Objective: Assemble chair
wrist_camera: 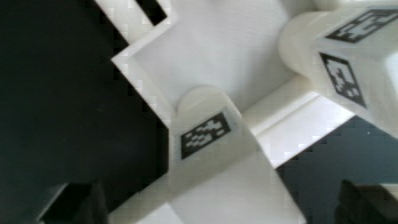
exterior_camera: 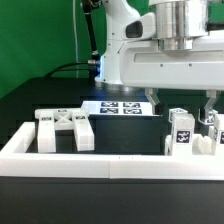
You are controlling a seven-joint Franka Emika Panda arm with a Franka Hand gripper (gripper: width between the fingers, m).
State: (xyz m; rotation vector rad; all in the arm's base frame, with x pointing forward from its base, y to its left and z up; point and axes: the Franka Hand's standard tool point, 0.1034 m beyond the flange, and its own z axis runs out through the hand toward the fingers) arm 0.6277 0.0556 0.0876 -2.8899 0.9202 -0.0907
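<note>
Arm comes down from the exterior view's upper right with the wrist vertical. The gripper [exterior_camera: 183, 108] hangs over the tagged chair parts [exterior_camera: 190, 132] at the right end, just behind the barrier wall [exterior_camera: 100, 162]. Jaws are wide apart, fingers [wrist_camera: 365, 200] either side of a white part, nothing clamped. The X-braced back panel [exterior_camera: 64, 129] lies well apart to the left, dark table [exterior_camera: 130, 135] between, marker board [exterior_camera: 120, 107] behind

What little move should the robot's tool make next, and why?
Probably go down a little more. The tool is open and holds nothing. It hovers just above the tagged white chair part, and the wrist view shows that part lying between its fingers. Going lower would likely let it close on the part.
</note>
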